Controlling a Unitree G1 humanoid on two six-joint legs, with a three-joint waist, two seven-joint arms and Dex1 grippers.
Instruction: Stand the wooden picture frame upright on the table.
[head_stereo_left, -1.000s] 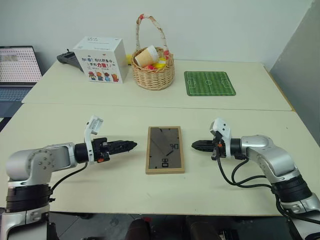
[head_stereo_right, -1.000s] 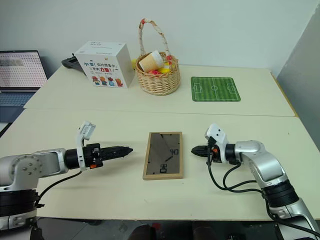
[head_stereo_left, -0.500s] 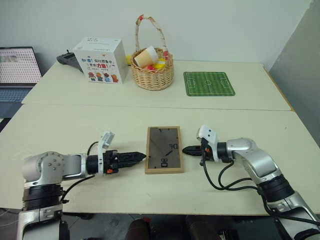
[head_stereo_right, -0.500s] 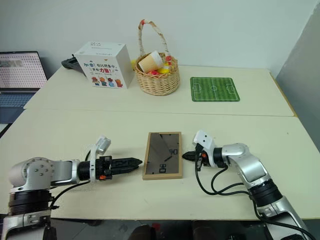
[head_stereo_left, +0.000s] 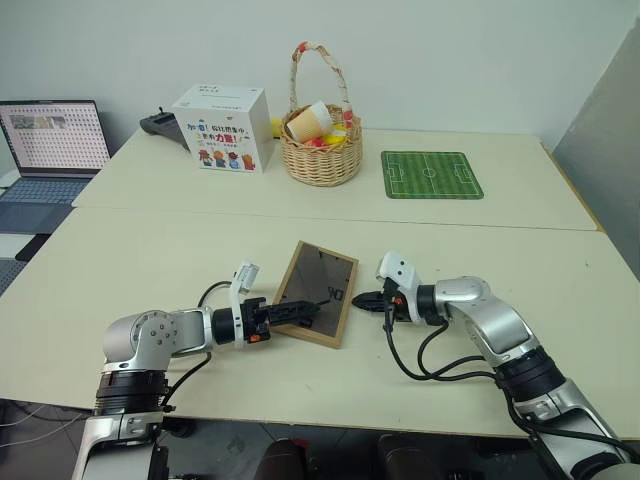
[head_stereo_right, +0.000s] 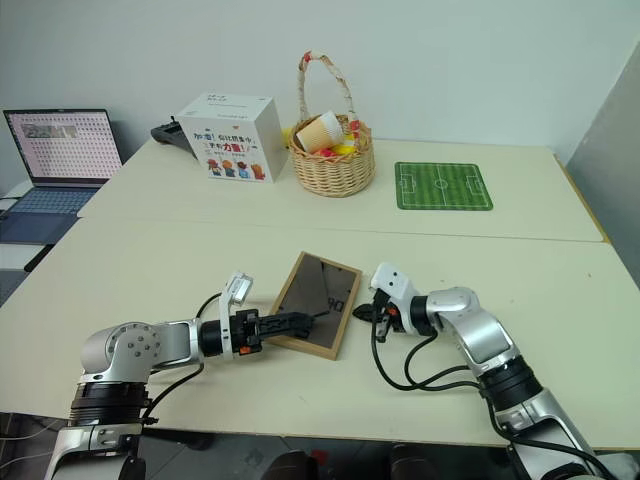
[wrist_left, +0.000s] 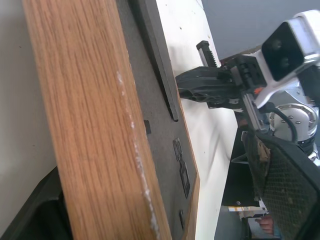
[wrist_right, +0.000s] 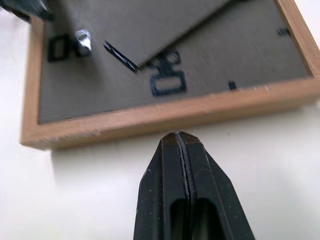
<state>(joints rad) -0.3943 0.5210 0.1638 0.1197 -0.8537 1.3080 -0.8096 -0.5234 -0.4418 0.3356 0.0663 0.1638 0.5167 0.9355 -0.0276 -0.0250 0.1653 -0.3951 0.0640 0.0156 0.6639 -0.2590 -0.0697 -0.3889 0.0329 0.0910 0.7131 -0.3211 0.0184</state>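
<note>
Both grippers had come in to the frame (head_stereo_left: 313, 303) since a second before, and the frame had turned askew on the table (head_stereo_left: 150, 250). It lay back side up, well in front of the basket (head_stereo_left: 320, 155).

The left gripper (head_stereo_left: 300, 311) reached level over the frame's left edge, fingers apart around that edge. The right gripper (head_stereo_left: 366, 299) pointed at the frame's right edge, just beside it, fingers pressed together and holding nothing.

The frame could slide away or flop flat if only one side pushed, since nothing clamped it yet.
</note>
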